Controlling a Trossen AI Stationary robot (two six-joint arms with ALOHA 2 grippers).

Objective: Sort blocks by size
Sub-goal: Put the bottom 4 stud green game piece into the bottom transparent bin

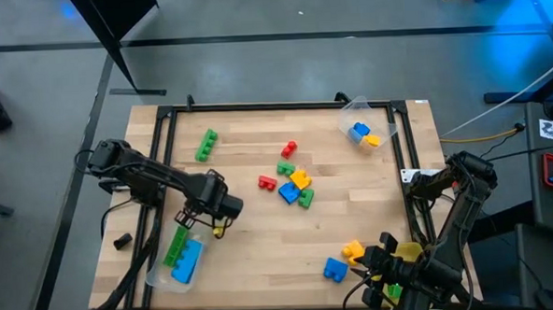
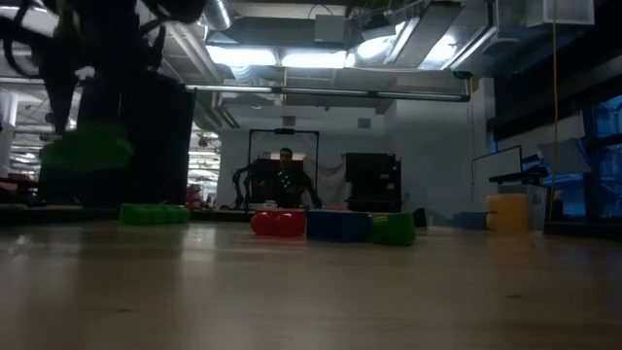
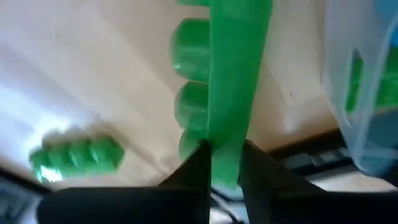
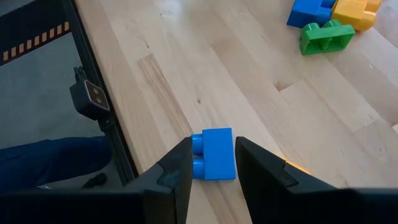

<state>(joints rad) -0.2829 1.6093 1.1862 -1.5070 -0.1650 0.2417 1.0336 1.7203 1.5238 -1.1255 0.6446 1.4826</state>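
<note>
My left gripper (image 1: 204,217) is shut on a long green block (image 3: 227,74) above the table's near left part. In the low view this block (image 2: 87,148) hangs clear of the wood. Another long green block (image 1: 206,144) lies flat at the far left. A cluster of red, green, yellow and blue blocks (image 1: 292,180) lies mid-table. Near the front right, my right gripper (image 4: 211,163) is open above the table. A small blue block (image 4: 214,154) on the wood shows through its gap, and a yellow block (image 1: 353,252) lies beside that one. My left gripper pinches the long green block near one end (image 3: 224,140) between its two fingers, one on the studded side and one on the opposite face. The fingers slant down from above and lie along the block. The block reaches out past the fingertips, lifted clear of the table.
A clear tray (image 1: 160,272) near the front left holds a green and a blue block. Another clear tray (image 1: 349,110) at the far right holds blue and yellow blocks. A yellow tray (image 1: 409,252) sits under my right arm. A black frame (image 1: 256,107) borders the table.
</note>
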